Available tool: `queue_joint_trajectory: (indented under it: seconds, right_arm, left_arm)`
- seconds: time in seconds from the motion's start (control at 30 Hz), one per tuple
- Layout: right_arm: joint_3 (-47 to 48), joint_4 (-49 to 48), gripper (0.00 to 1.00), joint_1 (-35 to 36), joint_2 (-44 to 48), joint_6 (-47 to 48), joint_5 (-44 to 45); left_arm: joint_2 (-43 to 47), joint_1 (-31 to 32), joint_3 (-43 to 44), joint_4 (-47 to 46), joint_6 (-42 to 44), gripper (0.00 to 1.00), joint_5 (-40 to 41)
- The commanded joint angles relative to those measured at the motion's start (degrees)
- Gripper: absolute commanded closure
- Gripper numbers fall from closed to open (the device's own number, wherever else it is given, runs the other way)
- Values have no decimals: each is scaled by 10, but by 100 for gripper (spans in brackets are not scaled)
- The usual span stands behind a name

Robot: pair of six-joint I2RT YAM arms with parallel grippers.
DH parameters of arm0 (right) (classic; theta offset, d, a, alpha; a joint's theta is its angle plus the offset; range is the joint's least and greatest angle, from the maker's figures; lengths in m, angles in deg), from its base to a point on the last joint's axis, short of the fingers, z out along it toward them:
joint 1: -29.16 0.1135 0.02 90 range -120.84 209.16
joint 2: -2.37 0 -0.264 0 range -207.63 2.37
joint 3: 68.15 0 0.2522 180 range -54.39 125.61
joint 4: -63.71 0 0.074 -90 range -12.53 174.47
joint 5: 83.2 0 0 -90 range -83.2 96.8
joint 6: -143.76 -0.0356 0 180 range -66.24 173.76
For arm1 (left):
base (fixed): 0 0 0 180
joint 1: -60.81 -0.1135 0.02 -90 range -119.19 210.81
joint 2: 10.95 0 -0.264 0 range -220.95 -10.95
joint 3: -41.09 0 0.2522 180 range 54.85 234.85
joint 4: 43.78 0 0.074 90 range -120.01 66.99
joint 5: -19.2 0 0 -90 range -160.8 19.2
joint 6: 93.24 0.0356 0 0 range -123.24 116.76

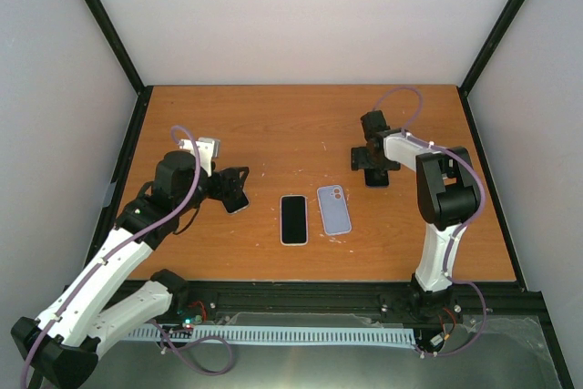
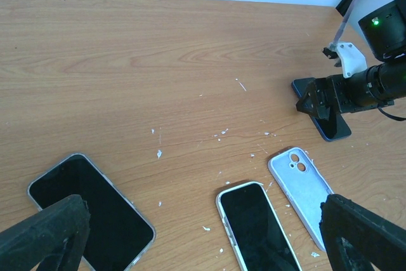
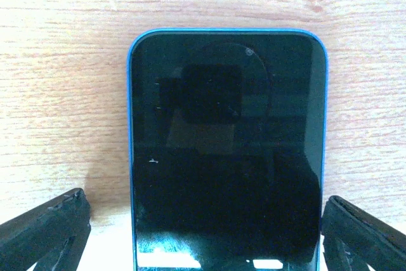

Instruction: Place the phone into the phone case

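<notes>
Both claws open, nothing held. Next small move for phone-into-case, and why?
Probably close the right claw on the blue-edged phone. It lies bare beside the empty lavender case, both claws are open, and the right claw hangs over it.

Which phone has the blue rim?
The far-right phone, lying at the right gripper. The middle phone and the left phone both have pale rims.
</notes>
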Motion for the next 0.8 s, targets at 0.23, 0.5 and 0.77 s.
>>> queue_joint_trajectory:
  seconds: [0.23, 0.5, 0.77]
  right_arm:
    - [-24, -21, 13, -25, -14, 14, -57]
    - [-31, -25, 22, -25, -27, 16, -45]
    - [-46, -26, 32, -21, 5, -7, -67]
  left_arm:
    - [5, 2, 6, -6, -3, 1, 2]
    - [2, 3, 7, -5, -3, 1, 3]
    - [0, 3, 7, -5, -2, 1, 4]
